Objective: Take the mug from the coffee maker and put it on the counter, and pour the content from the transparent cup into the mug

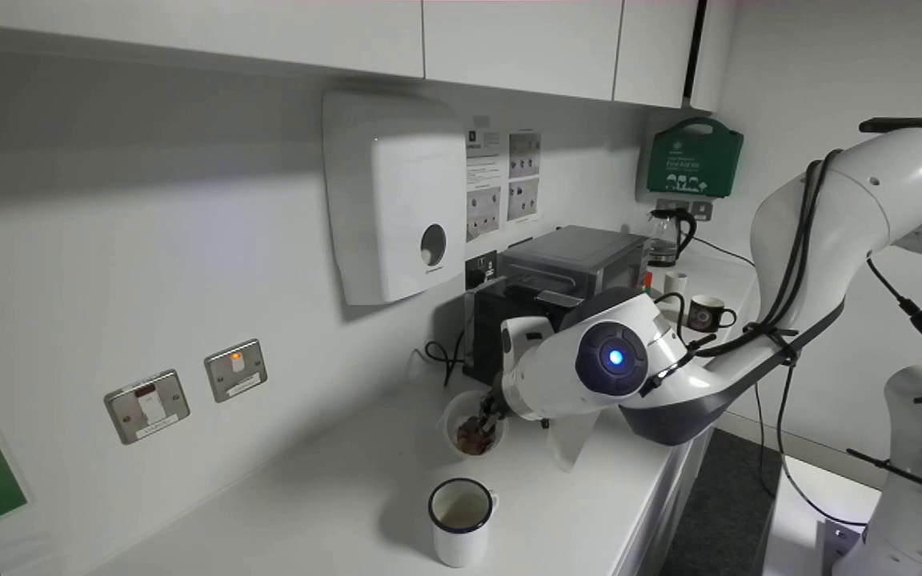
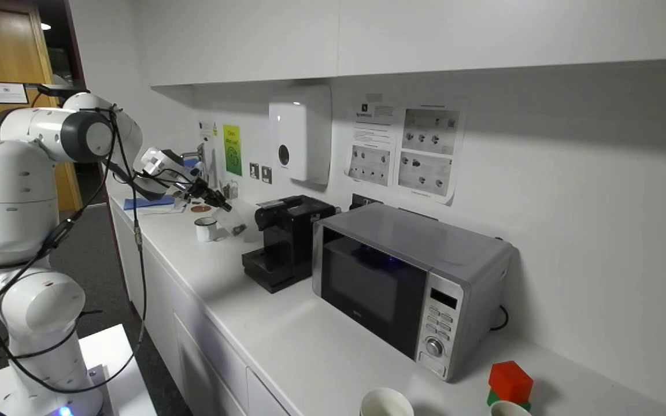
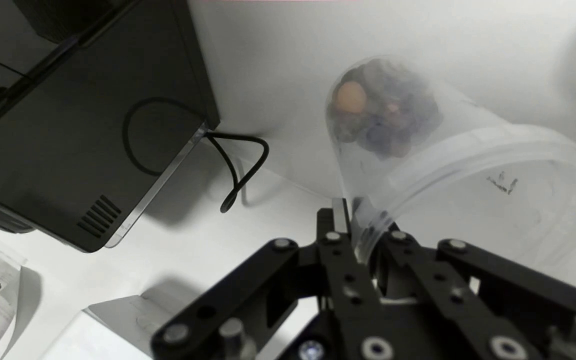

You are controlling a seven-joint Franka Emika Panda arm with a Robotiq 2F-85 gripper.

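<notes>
The transparent cup (image 3: 448,137) is tilted in the hand (image 3: 363,220), its mouth toward the lower right in the wrist view and its base toward the upper left. Small rounded pieces (image 3: 390,107), mostly dull brown with an orange one among them, lie bunched at the base end and show through the cloudy wall. The hand is closed narrow on the cup, its fingertips (image 3: 339,215) pinching the thin side at the rim. Whether the base touches the white surface (image 1: 333,512) is hard to tell.

The mug (image 1: 461,544), white with a dark rim, stands upright on the surface in both exterior views, near the cup but apart from it. The cup is between the mug and the black coffee maker (image 2: 287,242), which has a looped cable (image 3: 240,165) beside it. Just past that stands a grey microwave (image 2: 414,242).

Farther along are a red block (image 2: 510,381), a white beaker (image 1: 675,286), a dark handled cup (image 1: 703,315) and a glass jug (image 1: 661,242). On the walls hang a white dispenser (image 1: 389,200), printed sheets (image 2: 399,150) and a green first aid kit (image 1: 693,160). The white arm (image 1: 821,224) extends over the surface's front edge.
</notes>
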